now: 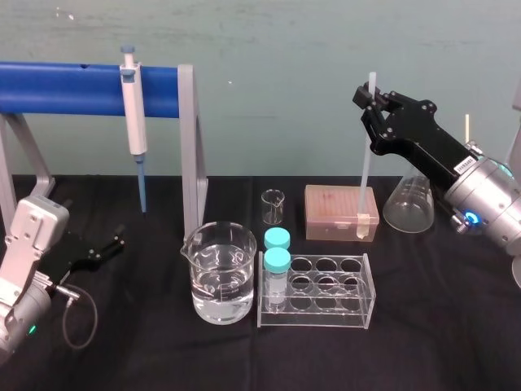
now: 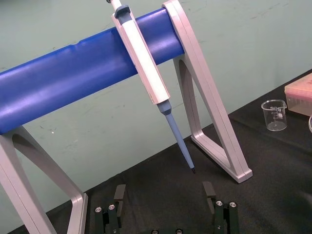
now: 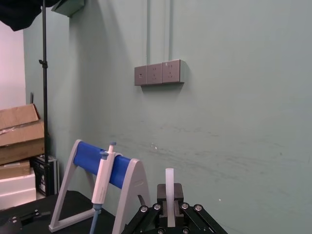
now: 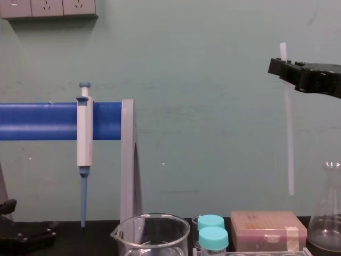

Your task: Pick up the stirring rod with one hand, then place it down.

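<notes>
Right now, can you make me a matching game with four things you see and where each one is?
Things
1. stirring rod
2. pipette
3. teal-capped vials
4. left gripper

Places
A. hanging on the blue rack
B. standing in the clear tube rack
C. low at the table's left, open and empty
D. held upright in the right gripper, off the table

Pairs: 1-D, 2-A, 3-B, 4-C

place — lab | seen — pipette (image 1: 134, 114), beaker (image 1: 218, 285), tube rack (image 1: 359, 303), flask (image 1: 407, 205)
</notes>
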`<state>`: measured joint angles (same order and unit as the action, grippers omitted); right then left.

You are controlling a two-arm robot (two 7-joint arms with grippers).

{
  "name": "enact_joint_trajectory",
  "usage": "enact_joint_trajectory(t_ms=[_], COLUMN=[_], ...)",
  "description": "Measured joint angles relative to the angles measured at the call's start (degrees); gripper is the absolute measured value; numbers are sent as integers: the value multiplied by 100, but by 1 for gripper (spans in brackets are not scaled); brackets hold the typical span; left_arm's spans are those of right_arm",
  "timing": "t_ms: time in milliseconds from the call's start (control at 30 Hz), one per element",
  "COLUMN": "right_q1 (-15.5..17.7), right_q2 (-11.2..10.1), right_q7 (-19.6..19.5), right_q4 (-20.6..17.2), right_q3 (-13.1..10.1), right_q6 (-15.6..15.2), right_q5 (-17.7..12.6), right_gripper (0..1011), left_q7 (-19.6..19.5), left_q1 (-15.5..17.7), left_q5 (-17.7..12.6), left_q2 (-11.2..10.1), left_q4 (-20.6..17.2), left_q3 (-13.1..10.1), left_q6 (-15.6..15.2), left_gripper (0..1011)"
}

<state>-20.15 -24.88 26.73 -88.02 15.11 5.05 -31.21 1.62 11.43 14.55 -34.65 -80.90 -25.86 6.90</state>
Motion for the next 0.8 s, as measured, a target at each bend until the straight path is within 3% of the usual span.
enact_joint_trajectory(t_ms=[800], right_q1=[-29], right_q2=[13], right_q7=[25], right_q4=[48], right_q3=[27], right_q6=[13], right_q5=[14], right_gripper=[71], left_q7=[0], left_q1=[0], left_q5=[0], left_q2=[0], left_q4=[0], left_q3=[0], left_q6=[0], left_gripper=[1000])
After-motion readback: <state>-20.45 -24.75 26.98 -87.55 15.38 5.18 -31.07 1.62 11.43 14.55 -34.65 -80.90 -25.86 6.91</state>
